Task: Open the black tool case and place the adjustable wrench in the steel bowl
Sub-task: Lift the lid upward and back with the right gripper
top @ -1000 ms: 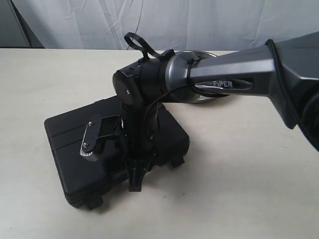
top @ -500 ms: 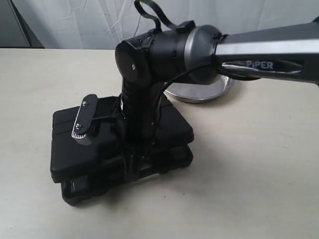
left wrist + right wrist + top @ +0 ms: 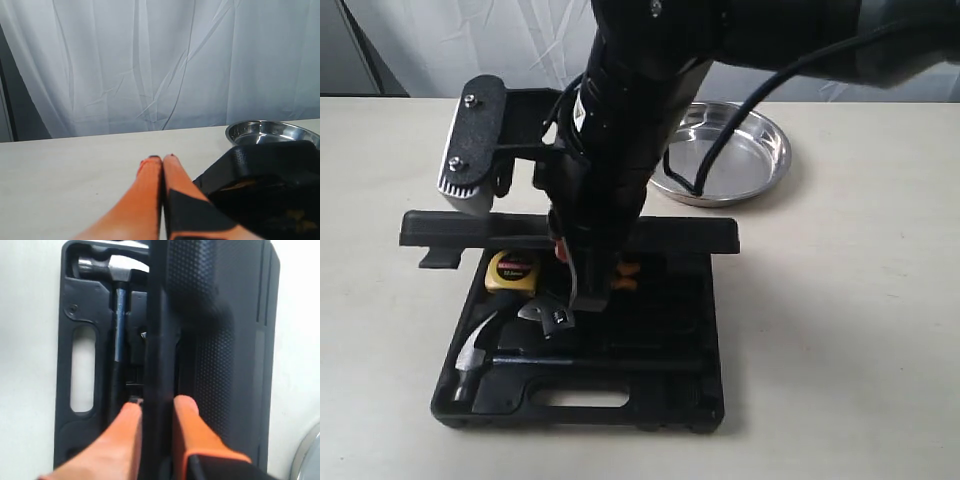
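Black tool case (image 3: 660, 400): lid (image 3: 700, 235), shut second ago, now swung nearly upright. Steel bowl (image 3: 745, 140) behind gripper, empty. Right gripper (image 3: 158, 405) clamps lid edge between fingers. Adjustable wrench (image 3: 550, 318) now exposed just below gripper; opening lid further likely next. Left gripper (image 3: 162, 159) closed, empty.

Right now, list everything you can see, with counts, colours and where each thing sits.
large black moulded-plastic tool case: one, black, mid-table, open, lid raised
claw hammer with steel head: one, silver and black, case's front recess
adjustable wrench with silver jaw head: one, head showing, in case behind hammer
yellow tape measure: one, yellow, in case near the lid
shallow round stainless-steel bowl: one, silver, behind case
beige table: one
white curtain: one, behind table
right gripper: one, orange, shut on lid's edge
left gripper: one, orange, shut
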